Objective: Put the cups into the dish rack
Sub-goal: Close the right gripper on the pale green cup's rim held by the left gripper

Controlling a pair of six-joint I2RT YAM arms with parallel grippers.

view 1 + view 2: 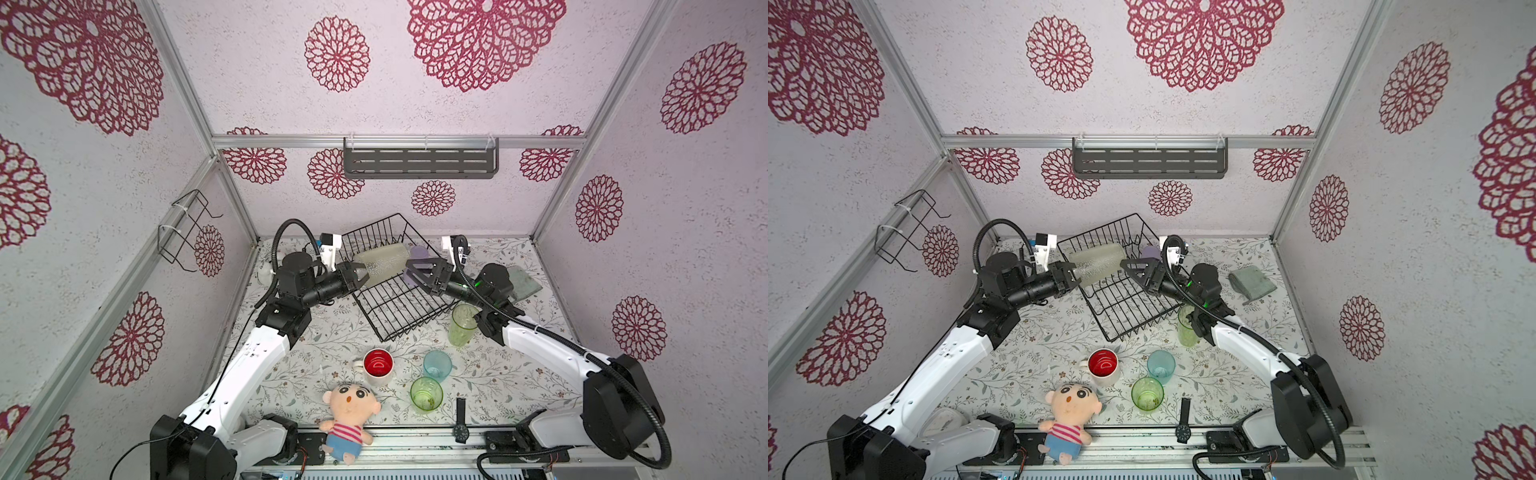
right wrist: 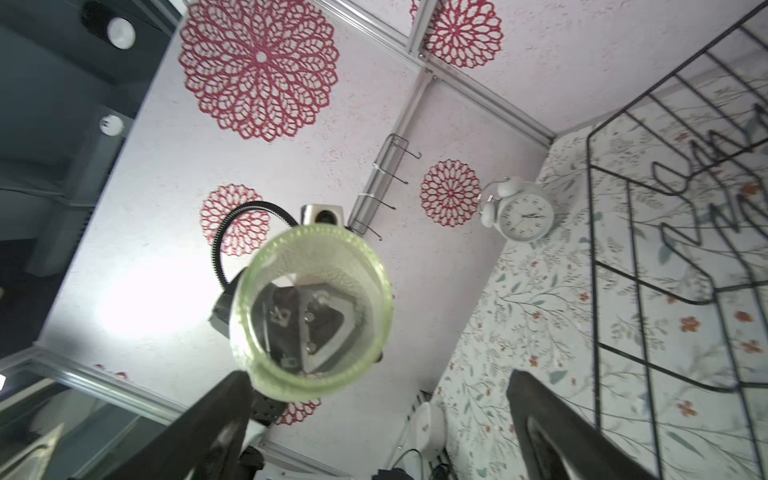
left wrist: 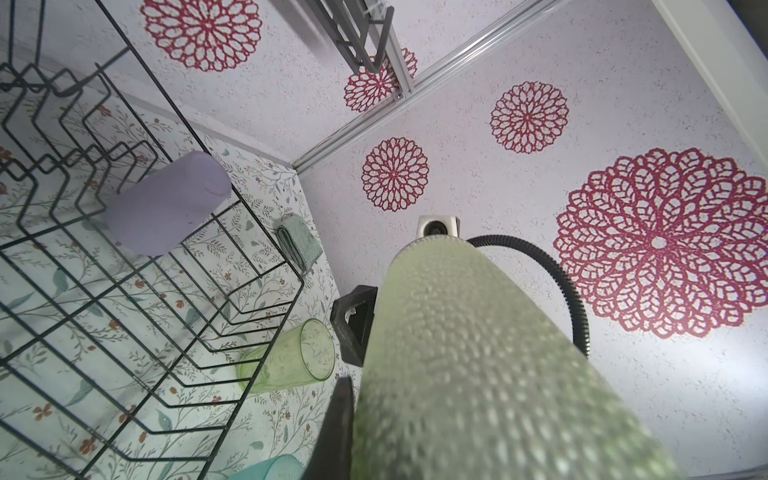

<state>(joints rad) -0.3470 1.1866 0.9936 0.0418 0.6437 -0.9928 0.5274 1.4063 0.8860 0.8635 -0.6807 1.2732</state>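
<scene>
Frosted beige tumbler [image 1: 384,264] (bumpy, translucent) hangs level over the far-left part of the dish rack [image 1: 399,311]. Its long axis runs left-right, free end facing the right gripper [image 1: 409,272]. I see the left gripper [image 1: 362,276] clenched on its left end. The right one gapes, holding nothing. Lilac tumbler [image 1: 417,252] lies in the rack's far-right corner.

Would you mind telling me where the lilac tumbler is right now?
In a top view the lilac tumbler lies on its side inside the dish rack, near its far right corner, just behind the right gripper.
</scene>
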